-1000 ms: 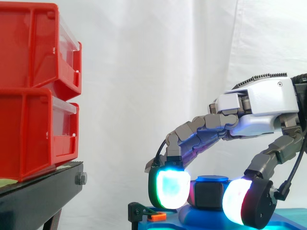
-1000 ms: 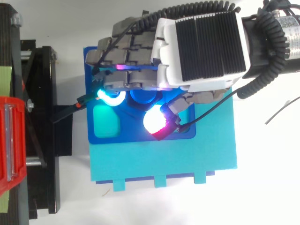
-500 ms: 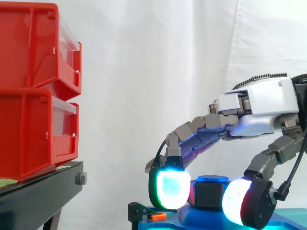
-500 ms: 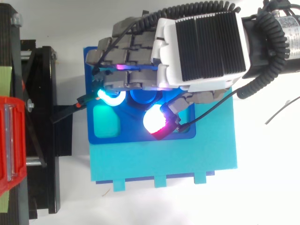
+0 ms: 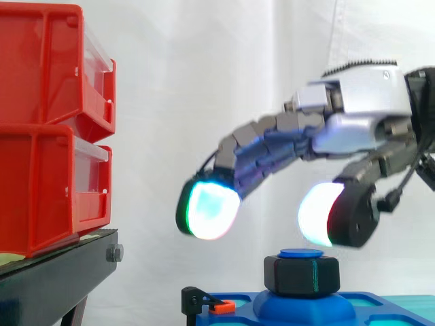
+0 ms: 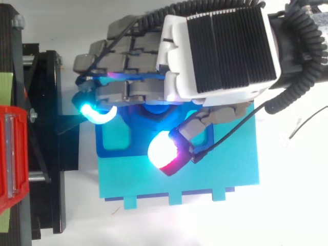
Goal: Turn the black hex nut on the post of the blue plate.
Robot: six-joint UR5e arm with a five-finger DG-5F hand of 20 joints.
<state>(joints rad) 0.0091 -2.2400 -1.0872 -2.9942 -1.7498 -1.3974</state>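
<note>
The robot hand hovered above the black hex nut, clear of it, its fingers loosely spread wide and holding nothing. In the side view 1 fingertip glowed cyan up and to the nut's left, and the thumb pad glowed white just above it. The nut sat on the post of the blue plate, which lay on a teal base. 2 red bins stood stacked on the black stand.

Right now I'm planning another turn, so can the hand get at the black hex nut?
Probably yes: the hand hangs open above the black hex nut, fingers and thumb apart, and nothing lies between hand and nut.
</note>
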